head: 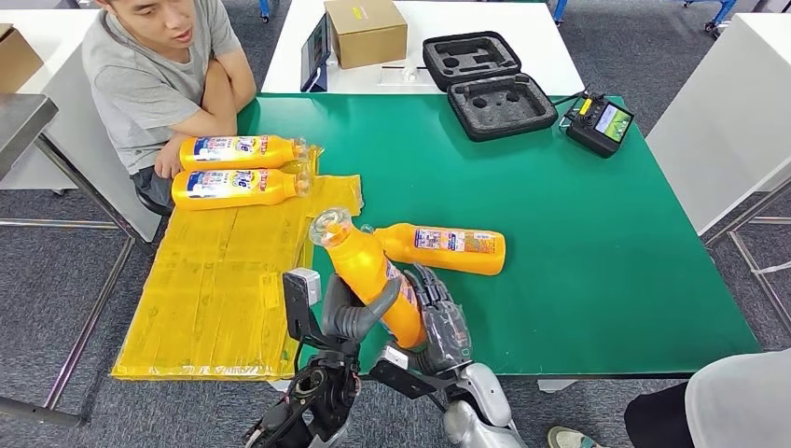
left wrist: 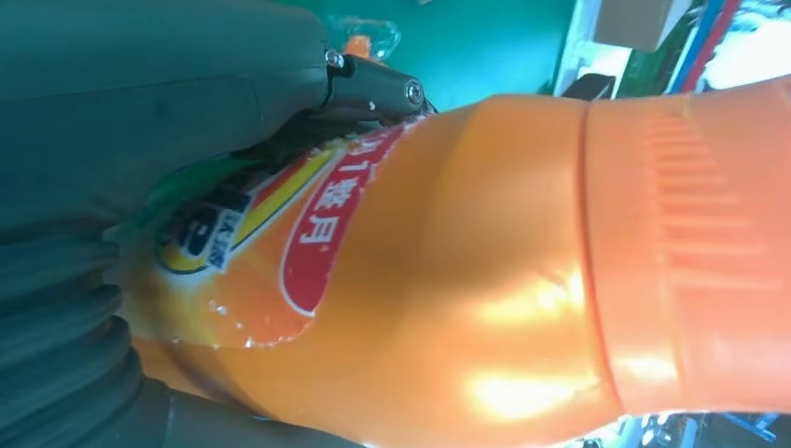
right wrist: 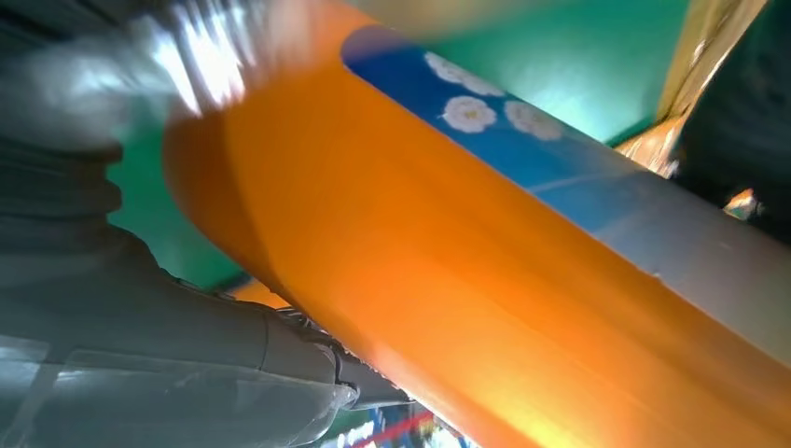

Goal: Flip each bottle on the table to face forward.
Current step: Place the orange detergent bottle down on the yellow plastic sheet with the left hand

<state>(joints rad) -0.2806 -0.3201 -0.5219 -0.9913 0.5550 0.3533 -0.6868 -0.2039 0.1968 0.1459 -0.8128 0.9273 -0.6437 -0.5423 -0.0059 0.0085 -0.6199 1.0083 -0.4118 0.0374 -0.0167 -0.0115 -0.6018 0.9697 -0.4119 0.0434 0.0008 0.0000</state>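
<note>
Both hands are on one orange bottle [head: 368, 275] near the front edge of the green table [head: 597, 252], lifted and tilted, its cap end pointing up and away to the far left. The left hand [head: 350, 313] has its thick thumb curled across the bottle's body, and in the left wrist view that thumb presses right beside the red and yellow label [left wrist: 280, 233]. The right hand [head: 440, 313] cups the bottle from the right with dark fingers laid along its side, but only the left hand is closed around it; the right is spread. To do this handover well, I'd say hold it firmly in the left hand while the right is open, and keep the lower end supported so it doesn't slip. Mind the second bottle [head: 448, 249] lying just behind, close enough to get knocked. Two more bottles [head: 238, 168] lie on the yellow sheet [head: 215, 299] at the far left, beside a seated person [head: 154, 75].
</note>
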